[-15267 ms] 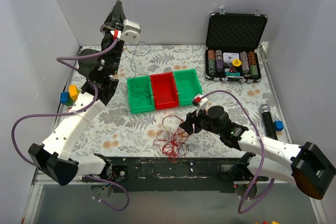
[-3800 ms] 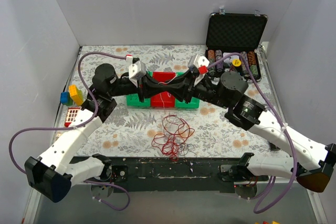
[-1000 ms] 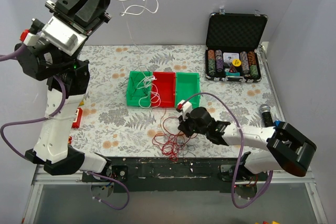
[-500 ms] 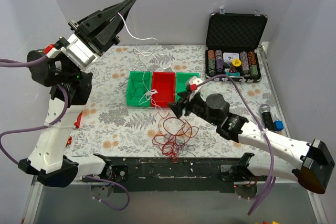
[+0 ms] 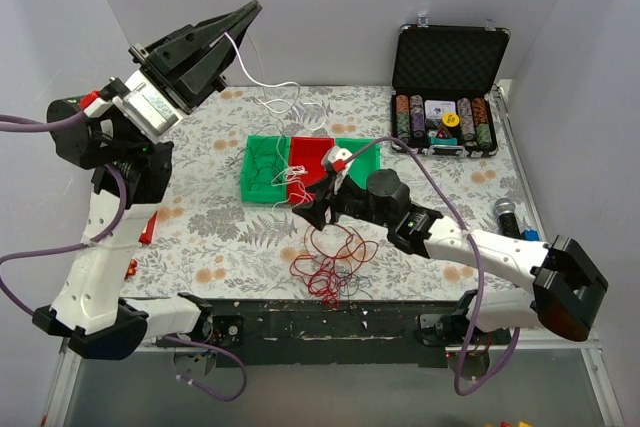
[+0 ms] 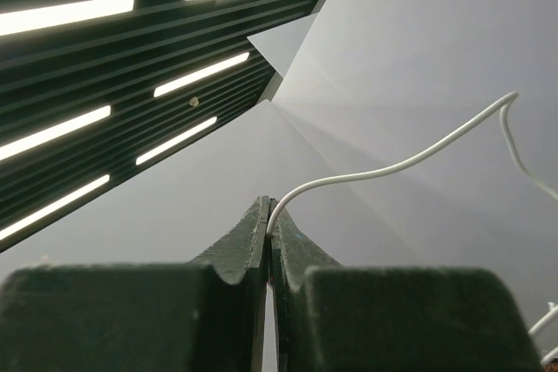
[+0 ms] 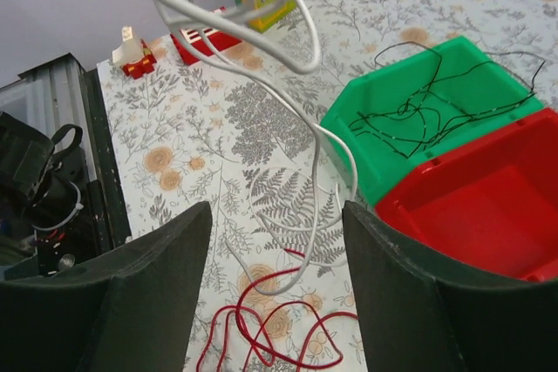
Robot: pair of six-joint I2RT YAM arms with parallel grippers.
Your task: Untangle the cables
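The left hand [image 5: 243, 15] is held high over the ten o'clock part of the bench [image 5: 220, 239]. Its fingers [image 6: 248, 237] are pressed together on the whitish cable [image 5: 262, 79] partway along its length. From that grip the strand's long axis is slanted down toward four o'clock. Loose loops are formed above the bins, and the lower part is hung at the seam between the left green bin [image 5: 262, 197] and the red bin [image 5: 312, 159]. A dark brown cable [image 5: 263, 165] is spread inside the left green bin. The red cables [image 5: 325, 269] are heaped in tangled loops on the bench at six o'clock of the bins. The right hand [image 5: 305, 209] is pointed toward nine o'clock just beside the whitish loops. Its fingers are held apart and nothing is clamped.
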